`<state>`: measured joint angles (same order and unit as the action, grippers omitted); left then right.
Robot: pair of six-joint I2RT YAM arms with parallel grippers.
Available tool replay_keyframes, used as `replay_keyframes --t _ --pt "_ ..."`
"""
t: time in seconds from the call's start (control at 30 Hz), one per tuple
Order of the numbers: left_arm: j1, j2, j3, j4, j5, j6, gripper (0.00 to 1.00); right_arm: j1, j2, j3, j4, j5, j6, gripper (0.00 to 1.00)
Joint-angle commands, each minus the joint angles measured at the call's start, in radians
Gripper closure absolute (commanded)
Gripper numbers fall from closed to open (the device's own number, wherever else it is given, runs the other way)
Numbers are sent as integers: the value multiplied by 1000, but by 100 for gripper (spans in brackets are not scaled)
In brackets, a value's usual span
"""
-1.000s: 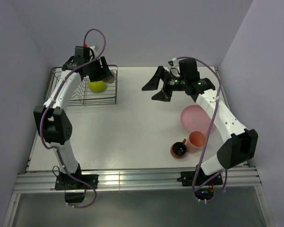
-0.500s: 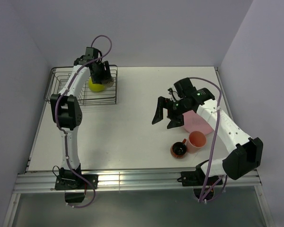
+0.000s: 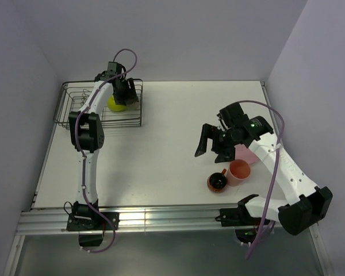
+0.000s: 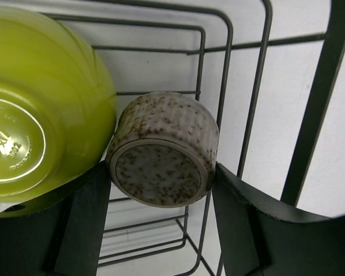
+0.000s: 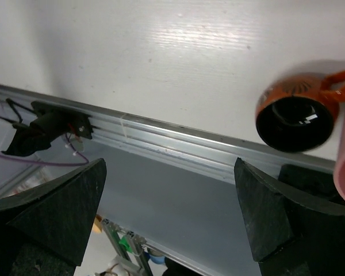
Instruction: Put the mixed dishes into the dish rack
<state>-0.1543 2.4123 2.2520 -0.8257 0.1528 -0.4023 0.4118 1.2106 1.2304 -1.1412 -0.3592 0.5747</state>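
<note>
Beige-grey cup [image 4: 164, 149] sits gripped between the left pincer [image 4: 161, 169] fingers, base toward the wrist. Dish rack [image 4: 227, 86] wires lie beyond it and the lime-green bowl [image 4: 40, 103] just beside, presumably for inverted draining. Right pincer [image 5: 169, 190] gapes wide, orange-red mug [image 5: 296, 112] ahead.

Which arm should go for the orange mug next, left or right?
Right. The right tool, open, hangs close to the orange mug. The left tool is far off at the dish rack, shut on the speckled cup.
</note>
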Motion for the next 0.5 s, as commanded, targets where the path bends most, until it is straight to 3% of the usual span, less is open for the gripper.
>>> replay_keyframes --t 0.0,0.07,0.17,0.2,0.3,0.33,0.37,0.47 --pt "18 22 87 36 50 -30 98 -4 -69 -22 -71 111 83 0" --pt "24 37 92 46 62 -46 94 -4 -100 -26 -90 164 123 0" --pt "24 45 84 68 71 -58 71 -4 -121 -25 -150 239 178 0" --pt "24 44 80 79 71 -61 59 -4 -128 -26 -187 255 194 0" --pt "24 31 57 100 74 -67 44 -4 -177 -35 -244 324 258 0" --pt "24 25 46 103 74 -67 18 -4 -193 -40 -249 336 275 0" --pt "24 12 40 106 76 -66 1 -4 -227 -48 -255 353 295 0" --pt "24 -16 21 115 79 -61 1 -4 -246 -77 -261 358 310 0"
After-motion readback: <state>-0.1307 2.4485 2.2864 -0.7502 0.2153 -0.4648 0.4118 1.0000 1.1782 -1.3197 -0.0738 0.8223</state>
